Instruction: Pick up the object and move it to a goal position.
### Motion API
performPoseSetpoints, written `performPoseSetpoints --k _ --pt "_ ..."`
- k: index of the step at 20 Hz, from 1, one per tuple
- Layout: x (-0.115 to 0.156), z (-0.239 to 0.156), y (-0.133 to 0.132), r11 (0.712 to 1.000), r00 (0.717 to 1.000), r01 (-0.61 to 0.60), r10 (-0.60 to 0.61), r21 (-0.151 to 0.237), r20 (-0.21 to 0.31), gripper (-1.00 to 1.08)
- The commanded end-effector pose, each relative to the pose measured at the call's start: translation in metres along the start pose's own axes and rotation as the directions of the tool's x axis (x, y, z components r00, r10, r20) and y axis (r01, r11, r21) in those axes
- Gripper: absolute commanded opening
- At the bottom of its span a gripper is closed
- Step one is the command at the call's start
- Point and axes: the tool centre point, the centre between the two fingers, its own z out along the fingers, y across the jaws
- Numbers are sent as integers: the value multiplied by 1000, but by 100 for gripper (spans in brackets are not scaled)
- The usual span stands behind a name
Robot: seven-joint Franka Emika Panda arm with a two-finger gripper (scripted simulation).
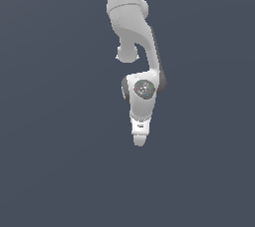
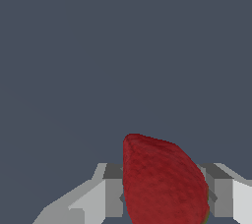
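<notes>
The object, a red strawberry point(image 2: 162, 179), fills the gap between my two fingers in the wrist view, with a sliver of its green cap at its lower edge. My gripper point(image 2: 165, 196) is shut on it, a grey finger point(image 2: 114, 196) pressing on each side. In the exterior view the white arm hangs down the middle and the gripper point(image 1: 140, 140) is at its lower end. The hand hides the strawberry there.
A plain dark grey-blue surface point(image 1: 50, 171) fills both views. The arm's elbow and wrist links point(image 1: 142, 89) stand above the gripper. No other objects or edges show.
</notes>
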Motion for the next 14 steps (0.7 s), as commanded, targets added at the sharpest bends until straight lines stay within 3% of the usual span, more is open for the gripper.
performPoseSetpoints --k 1,8,14 --pt "0 0 0 1000 1000 0 0 0 0 -100" --pt "1 -2 1 1000 1000 3 -3 -4 -1 -100" --pt "13 -32 19 998 999 49 -50 -51 -18 -100"
